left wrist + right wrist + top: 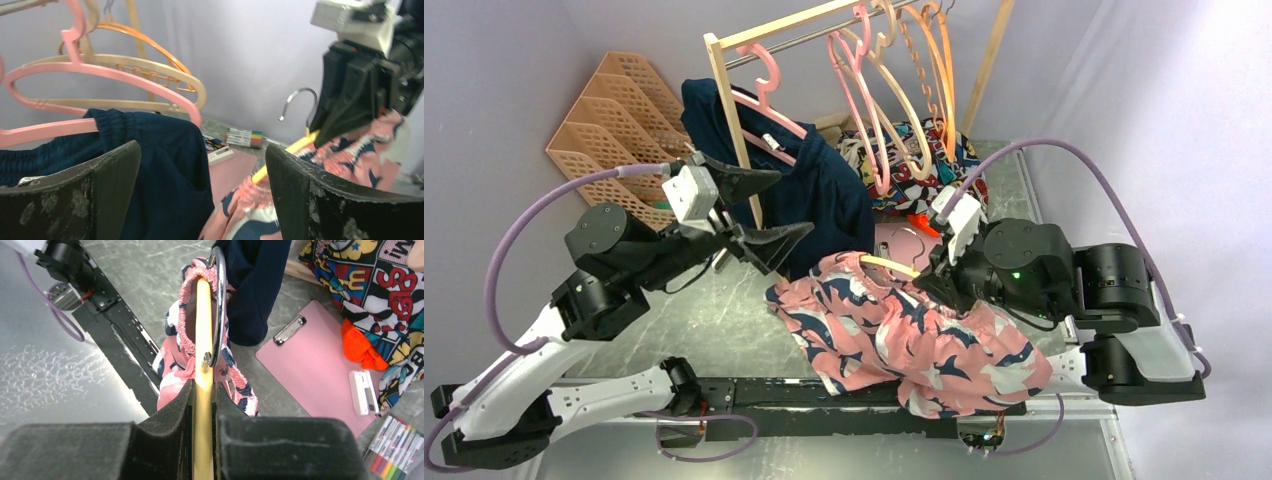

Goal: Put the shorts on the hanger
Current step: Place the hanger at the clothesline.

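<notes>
Pale lilac walls enclose a grey marbled tabletop; a wooden garment rack stands at twelve o'clock, evenly lit.

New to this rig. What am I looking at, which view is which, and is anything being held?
Two robot arms sit at a table's near edge. The top view looks down from above and behind; the other two come from cameras on each wrist.

The right gripper is shut on the pale yellow hanger, one end tucked into the waistband of the pink shorts on the table. The left gripper is open, holding nothing.

Nearby: a rack of hangers, a navy garment, a pink clipboard and markers.
</notes>
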